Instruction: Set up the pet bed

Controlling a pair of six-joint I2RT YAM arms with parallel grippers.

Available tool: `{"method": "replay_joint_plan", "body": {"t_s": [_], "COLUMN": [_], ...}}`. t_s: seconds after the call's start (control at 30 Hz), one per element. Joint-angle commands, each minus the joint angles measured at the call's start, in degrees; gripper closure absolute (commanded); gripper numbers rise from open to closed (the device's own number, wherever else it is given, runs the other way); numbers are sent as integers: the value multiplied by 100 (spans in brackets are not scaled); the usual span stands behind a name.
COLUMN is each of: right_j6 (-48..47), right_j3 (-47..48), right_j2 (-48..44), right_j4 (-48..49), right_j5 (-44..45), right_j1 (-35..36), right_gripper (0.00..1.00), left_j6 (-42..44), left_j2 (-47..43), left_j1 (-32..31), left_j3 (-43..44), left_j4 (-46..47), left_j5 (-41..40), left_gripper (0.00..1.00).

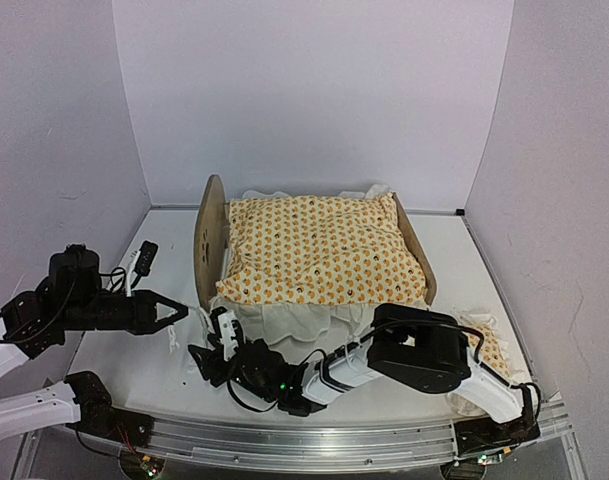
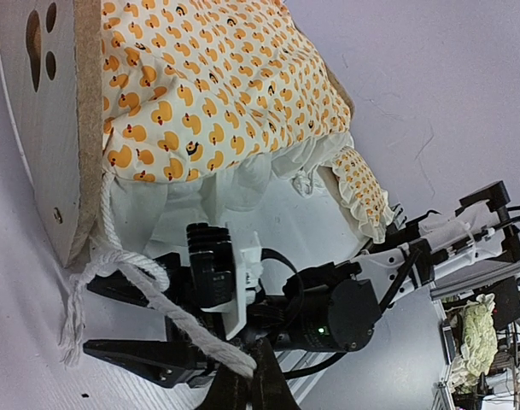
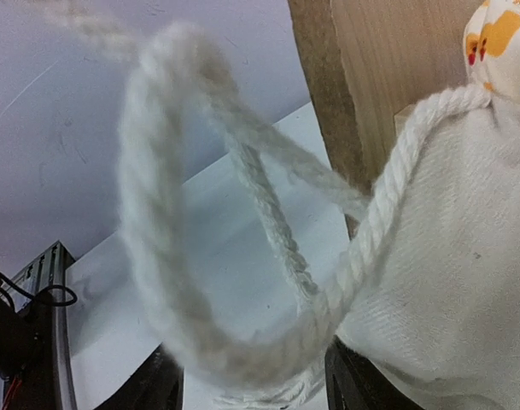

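Top view: the pet bed (image 1: 212, 238) sits mid-table with its long axis running left to right. The round end board is on my left, and the duck-print quilt (image 1: 324, 250) is heaped over the mattress. My left gripper (image 1: 176, 311) points right at the near-left corner of the bed, just beside it. My right gripper (image 1: 212, 342) lies stretched across to the same corner, so both are close, the right slightly nearer the frame.

Left wrist view: light wood end board with paw cutouts at upper left, and the quilt's white ruffle hangs over the side. A white rope (image 2: 114, 256) comes off the board's corner. My left gripper looks clenched on its free end at the bottom of the frame. The right jaws stand apart, one on either side of the rope loop.

Right wrist view: the rope loop fills the frame, blurred, with my right fingers (image 3: 353, 380) spread below it, not pinching. The wood post is just behind, upper right, and the ruffle touches it.
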Motion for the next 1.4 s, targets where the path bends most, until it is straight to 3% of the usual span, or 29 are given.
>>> {"method": "replay_joint_plan", "body": {"t_s": [0.0, 0.07, 0.13, 0.27, 0.37, 0.43, 0.5, 0.63, 0.8, 0.9, 0.97, 1.13, 1.2, 1.3, 1.37], "right_j6": [51, 95, 78, 5, 223, 307, 336, 86, -461, -560, -711, -800, -765, -766, -795], "right_j3": [691, 980, 1085, 591, -494, -1108, -1663, -1482, -1674, -1752, -1709, -1418, -1359, -1373, -1374], "right_j2": [501, 683, 789, 368, -825, -1675, -2283, -2744, -3265, -3545, -3643, -3383, -3326, -3333, -3336], "right_j4": [299, 174, 156, 90, -784, -1733, -2073, -3747, -4141, -4151, -4151, -3999, -3797, -3638, -3547], "right_j5": [530, 799, 862, 553, 56, -774, -1653, -2756, -2901, -2892, -2964, -3350, -3512, -3551, -3665], "right_j1": [20, 20, 20, 20, 12, 6, -7, -157, -391, -647, -717, -849, -850, -850, -850], "right_gripper": [46, 51, 62, 100, 100, 100, 100, 100, 100, 100, 100, 100, 100, 100, 100], "left_j6": [10, 1, -18, -65, -165, -302, -379, -686, -1462, -1753, -1865, -1740, -1596, -1471, -1475], "left_j2": [-227, -241, -252, -268, -231, -106, 88, 234, 439, 460, 560, 907, 943, 845, 874], "left_j1": [-8, -8, -8, -16, -8, -13, -22, -17, -23, -43, -43, -52, -56, -145, -299], "left_j3": [517, 530, 557, 625, 669, 574, 445, 143, -409, -411, -360, -115, 120, 40, -157], "left_j4": [293, 246, 191, 77, -64, -168, -297, -526, -732, -1409, -1863, -1851, -1607, -381, 446], "left_j5": [145, 129, 102, 9, -103, -38, 134, 322, 813, 297, -155, -544, -702, -640, -884], "left_gripper": [100, 100, 100, 100, 100, 100, 100, 100, 100, 99, 90, 53, 31, 22, 23]}}
